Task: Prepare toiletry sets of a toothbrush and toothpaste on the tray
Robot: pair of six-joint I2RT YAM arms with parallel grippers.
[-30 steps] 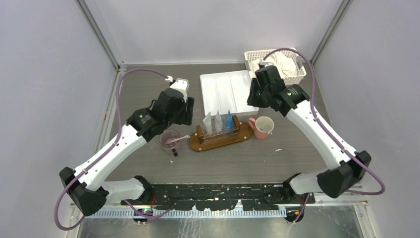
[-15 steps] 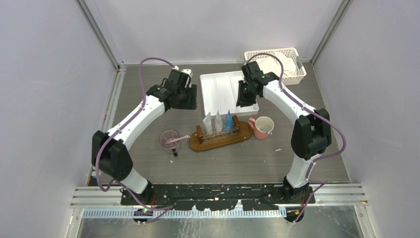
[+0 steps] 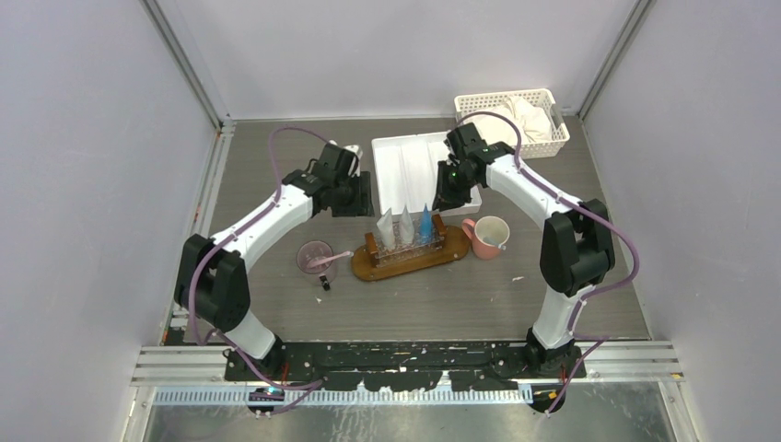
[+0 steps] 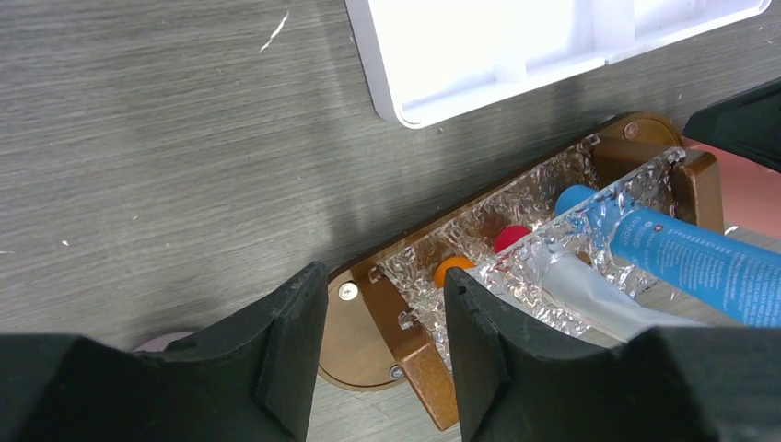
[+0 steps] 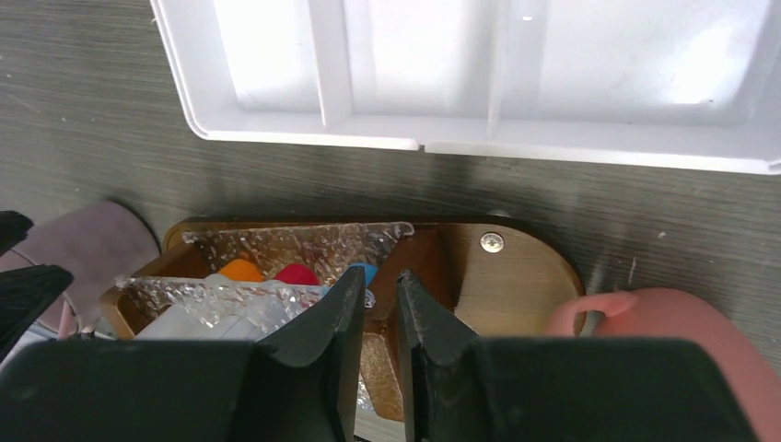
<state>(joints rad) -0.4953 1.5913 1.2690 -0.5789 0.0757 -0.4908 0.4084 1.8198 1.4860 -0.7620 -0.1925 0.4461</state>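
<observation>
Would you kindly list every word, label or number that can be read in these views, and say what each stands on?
Nothing can be read.
Blue tube: lines of white print, too small and blurred to read.
White tray, wooden tray, pink mug: no writing shows.

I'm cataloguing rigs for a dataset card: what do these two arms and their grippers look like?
Both the left arm and right arm have white link shells with black joint housings. A mauve cable loops loosely along each. The left gripper and right gripper are matt black, with blunt, wedge-shaped jaws.
</observation>
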